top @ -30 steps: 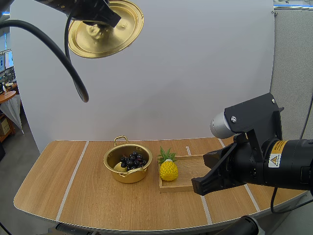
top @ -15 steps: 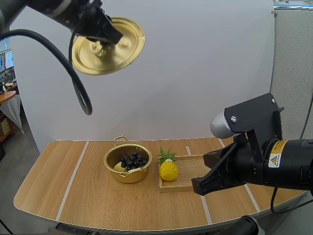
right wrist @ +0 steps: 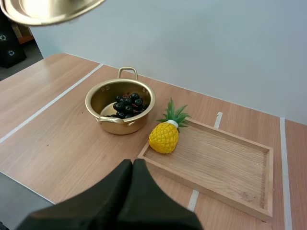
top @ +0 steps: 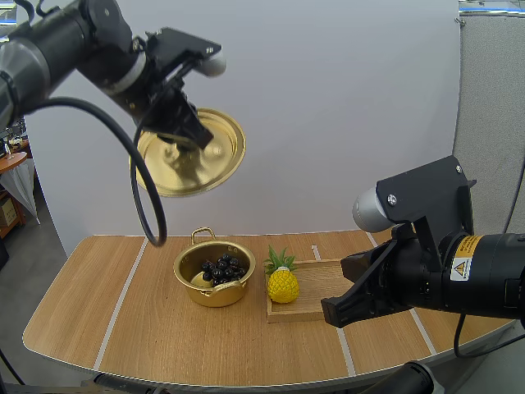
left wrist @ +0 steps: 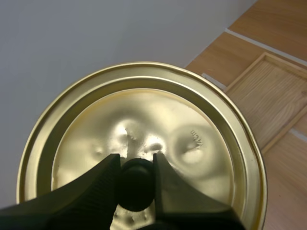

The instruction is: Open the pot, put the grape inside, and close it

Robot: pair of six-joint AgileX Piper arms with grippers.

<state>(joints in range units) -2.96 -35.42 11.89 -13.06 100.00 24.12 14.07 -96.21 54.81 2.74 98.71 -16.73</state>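
The gold pot (top: 215,275) (right wrist: 120,107) stands open on the table with the dark grape bunch (top: 222,269) (right wrist: 125,104) inside it. High above the pot hangs the gold lid (top: 192,153) (left wrist: 144,139) (right wrist: 45,9), tilted, its top facing the high camera. My left gripper (top: 176,130) (left wrist: 136,172) is shut on the lid's black knob (left wrist: 137,184). My right gripper (top: 336,313) (right wrist: 133,165) hovers near the tray's front edge, its fingers together with nothing in them.
A yellow toy pineapple (top: 282,281) (right wrist: 166,134) lies on the left end of the wooden tray (top: 320,291) (right wrist: 216,165), right of the pot. White tape lines cross the wooden tabletop. The table's curved front edge runs close below my right arm.
My left arm has brought the lid down and a little to the right, toward the pot. The right arm, pot and grapes have stayed still.
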